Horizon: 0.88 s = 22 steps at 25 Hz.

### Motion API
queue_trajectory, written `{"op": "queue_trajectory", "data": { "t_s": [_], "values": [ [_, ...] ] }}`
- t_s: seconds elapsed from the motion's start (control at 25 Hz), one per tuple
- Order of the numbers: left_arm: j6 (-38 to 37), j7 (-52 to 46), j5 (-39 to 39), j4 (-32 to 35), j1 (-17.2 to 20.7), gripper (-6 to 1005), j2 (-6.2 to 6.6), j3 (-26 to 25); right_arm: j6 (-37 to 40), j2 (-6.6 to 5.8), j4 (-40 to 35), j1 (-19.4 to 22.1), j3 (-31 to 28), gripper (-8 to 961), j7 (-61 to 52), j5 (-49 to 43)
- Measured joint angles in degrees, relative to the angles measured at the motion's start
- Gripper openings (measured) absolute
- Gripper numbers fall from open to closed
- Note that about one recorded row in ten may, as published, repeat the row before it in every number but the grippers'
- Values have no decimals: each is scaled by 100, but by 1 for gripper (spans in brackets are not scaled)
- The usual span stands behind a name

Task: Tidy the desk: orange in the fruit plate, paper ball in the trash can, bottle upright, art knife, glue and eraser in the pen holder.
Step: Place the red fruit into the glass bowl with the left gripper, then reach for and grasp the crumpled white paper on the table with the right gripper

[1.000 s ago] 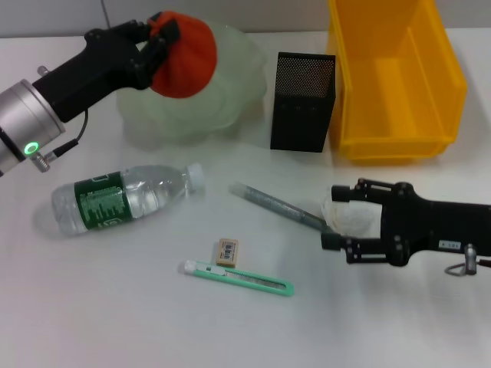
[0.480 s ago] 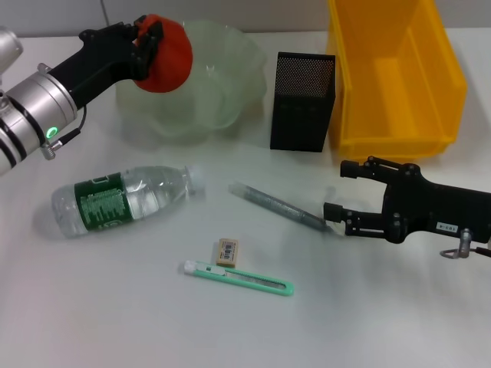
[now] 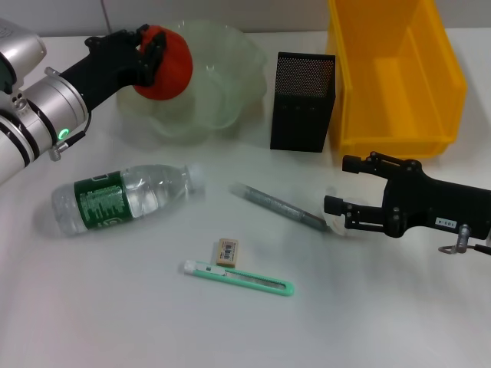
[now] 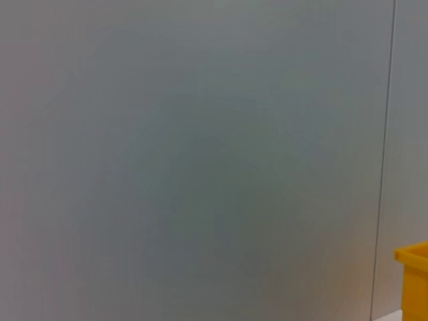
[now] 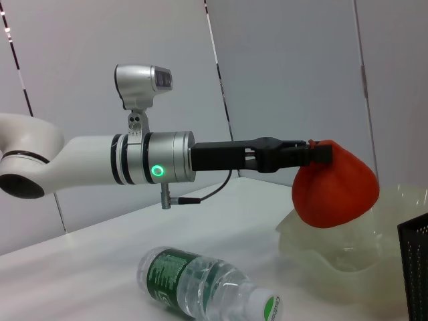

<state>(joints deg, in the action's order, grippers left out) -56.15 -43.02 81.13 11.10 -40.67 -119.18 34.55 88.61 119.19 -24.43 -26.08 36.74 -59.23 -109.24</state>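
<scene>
1. The left gripper is clenched on the orange and holds it up over the edge of the pale green fruit plate.
2. The right gripper is low over the table, its fingers spread apart with nothing in them, just beside one end of the grey glue stick.
3. The bottle lies on its side. Its green label has white writing too small to read.
4. The eraser has a barcode sticker. It lies just beside the green art knife.
5. The black mesh pen holder stands between the fruit plate and the yellow bin.
</scene>
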Motion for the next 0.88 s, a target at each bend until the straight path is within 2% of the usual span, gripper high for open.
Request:
{"op": "queue_trajectory", "data": {
  "t_s": [0.08, 0.36, 0.48, 0.76, 0.88],
  "values": [
    [33, 6, -2, -2, -1, 193, 0, -1, -2, -1, 0, 2, 0, 811, 0, 0],
    [56, -4, -4, -3, -30, 383, 0, 42, -2, -1, 0, -4, 0, 810, 0, 0],
    [59, -42, -3, -6, -36, 590, 0, 50, -2, -1, 0, -4, 0, 810, 0, 0],
    [-138, -154, -4, -12, 16, 805, 6, 40, -2, -1, 0, -2, 0, 810, 0, 0],
    [-264, -213, -1, -12, 38, 805, 13, 43, -1, -6, -1, -2, 0, 809, 0, 0]
  ]
}}
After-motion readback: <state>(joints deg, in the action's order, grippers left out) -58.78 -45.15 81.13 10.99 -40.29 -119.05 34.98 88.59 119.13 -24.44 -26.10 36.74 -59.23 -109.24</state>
